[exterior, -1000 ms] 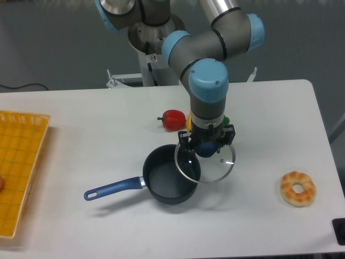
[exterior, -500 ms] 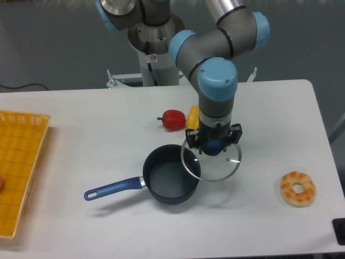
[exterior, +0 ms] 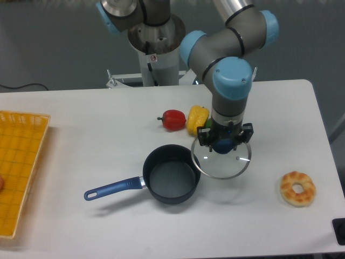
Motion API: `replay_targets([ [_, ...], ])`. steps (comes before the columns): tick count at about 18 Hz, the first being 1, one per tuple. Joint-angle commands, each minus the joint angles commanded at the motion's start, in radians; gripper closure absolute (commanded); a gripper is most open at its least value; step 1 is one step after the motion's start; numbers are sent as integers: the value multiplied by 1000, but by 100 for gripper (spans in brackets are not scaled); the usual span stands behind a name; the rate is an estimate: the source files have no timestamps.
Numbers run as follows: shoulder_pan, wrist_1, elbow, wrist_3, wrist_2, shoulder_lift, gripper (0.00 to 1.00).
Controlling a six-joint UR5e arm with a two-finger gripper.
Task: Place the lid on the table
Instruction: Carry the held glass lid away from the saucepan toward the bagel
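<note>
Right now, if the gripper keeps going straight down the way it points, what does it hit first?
The gripper points down, shut on the lid; the lid's left edge looks set to hit the saucepan's rim first. Depth is uncertain.

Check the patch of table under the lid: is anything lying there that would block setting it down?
The saucepan's rim does, under the lid's left edge. The hand holds the lid mostly over bare table, right of the saucepan, with the doughnut off to the side.
</note>
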Motion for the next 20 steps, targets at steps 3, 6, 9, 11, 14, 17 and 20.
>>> replay_targets([
  [3,28,3,2,52,0,-12,52],
  [6,52,5,9,95,-3,-20,52],
  [9,71,6,23,130,-3,-35,52],
  [11,77,6,32,150,-3,-51,52],
  [14,89,29,46,173,-3,-75,52],
  [17,112,72,48,213,-3,-101,52],
  [20,130,77,67,258,-6,-127,52],
])
